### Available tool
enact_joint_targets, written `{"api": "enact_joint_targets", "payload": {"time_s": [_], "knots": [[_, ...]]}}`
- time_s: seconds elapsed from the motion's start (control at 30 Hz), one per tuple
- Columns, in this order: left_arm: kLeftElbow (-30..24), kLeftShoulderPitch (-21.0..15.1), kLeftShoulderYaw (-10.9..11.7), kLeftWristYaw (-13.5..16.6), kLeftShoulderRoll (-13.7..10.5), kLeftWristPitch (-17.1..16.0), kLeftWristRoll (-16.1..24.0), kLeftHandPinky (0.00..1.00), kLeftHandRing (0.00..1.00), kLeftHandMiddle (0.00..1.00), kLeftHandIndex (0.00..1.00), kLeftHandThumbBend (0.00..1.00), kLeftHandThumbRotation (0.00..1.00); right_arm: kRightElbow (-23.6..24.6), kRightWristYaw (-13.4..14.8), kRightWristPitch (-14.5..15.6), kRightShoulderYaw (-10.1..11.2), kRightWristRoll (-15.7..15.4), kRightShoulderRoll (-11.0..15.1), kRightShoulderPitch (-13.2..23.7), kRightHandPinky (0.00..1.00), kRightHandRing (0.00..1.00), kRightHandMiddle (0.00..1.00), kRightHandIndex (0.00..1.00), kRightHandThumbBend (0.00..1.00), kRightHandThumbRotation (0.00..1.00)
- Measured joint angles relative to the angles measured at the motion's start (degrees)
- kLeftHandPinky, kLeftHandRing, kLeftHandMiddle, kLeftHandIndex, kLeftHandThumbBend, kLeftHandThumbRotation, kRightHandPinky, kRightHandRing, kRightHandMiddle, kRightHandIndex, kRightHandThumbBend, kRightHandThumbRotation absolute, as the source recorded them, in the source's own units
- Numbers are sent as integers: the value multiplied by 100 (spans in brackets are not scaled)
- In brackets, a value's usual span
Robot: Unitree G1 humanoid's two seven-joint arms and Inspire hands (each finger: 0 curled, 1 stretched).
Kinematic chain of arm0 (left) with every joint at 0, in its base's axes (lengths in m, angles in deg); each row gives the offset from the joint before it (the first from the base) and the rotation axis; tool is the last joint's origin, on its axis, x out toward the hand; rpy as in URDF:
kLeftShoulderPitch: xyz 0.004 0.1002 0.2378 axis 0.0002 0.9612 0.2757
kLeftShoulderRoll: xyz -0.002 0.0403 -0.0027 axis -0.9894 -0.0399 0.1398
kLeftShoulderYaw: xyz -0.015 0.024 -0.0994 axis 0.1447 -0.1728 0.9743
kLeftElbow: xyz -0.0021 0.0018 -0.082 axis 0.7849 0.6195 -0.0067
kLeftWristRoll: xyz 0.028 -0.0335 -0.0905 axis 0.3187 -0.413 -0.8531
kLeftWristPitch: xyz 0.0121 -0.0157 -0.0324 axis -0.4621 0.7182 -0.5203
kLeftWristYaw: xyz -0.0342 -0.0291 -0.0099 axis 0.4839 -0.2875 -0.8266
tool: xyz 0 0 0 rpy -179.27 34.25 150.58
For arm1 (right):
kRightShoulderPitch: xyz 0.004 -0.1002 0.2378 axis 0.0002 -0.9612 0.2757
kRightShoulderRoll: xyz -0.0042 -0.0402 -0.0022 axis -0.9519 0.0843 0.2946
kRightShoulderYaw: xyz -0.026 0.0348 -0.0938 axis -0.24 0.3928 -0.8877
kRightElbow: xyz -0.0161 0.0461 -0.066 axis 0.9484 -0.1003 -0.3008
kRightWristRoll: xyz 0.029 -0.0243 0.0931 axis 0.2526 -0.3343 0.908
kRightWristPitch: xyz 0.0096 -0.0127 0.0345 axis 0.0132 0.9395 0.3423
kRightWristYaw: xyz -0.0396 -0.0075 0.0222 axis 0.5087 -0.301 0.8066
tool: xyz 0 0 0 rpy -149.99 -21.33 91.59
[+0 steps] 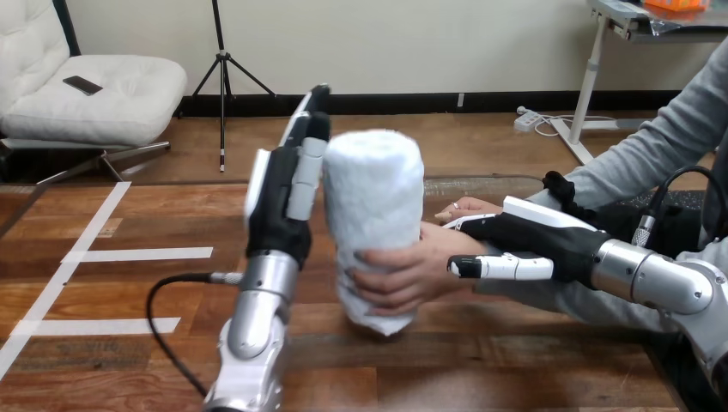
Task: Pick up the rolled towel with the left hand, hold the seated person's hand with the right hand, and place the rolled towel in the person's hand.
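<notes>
The white rolled towel stands upright above the table's middle. The person's hand reaches in from the right, its fingers wrapped round the towel's lower part. My left hand is raised just left of the towel with its fingers straight and open, right against the towel's upper left side or barely apart from it. My right hand lies over the person's wrist. Its thumb runs along the near side and its fingers along the far side, so the wrist sits loosely between them.
The person's grey sleeve comes in from the right edge, behind my right forearm. The wooden table shows bare in front of the towel. White tape strips mark the surface at the left.
</notes>
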Motion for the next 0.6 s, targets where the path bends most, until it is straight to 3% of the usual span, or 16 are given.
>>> {"api": "enact_joint_targets", "payload": {"time_s": [0.6], "knots": [[-1434, 831, 9, -251, -292, 234, -129, 96, 96, 94, 91, 100, 100, 124, -4, 9, 333, 321, 2, -62, 72, 79, 82, 82, 100, 100]]}}
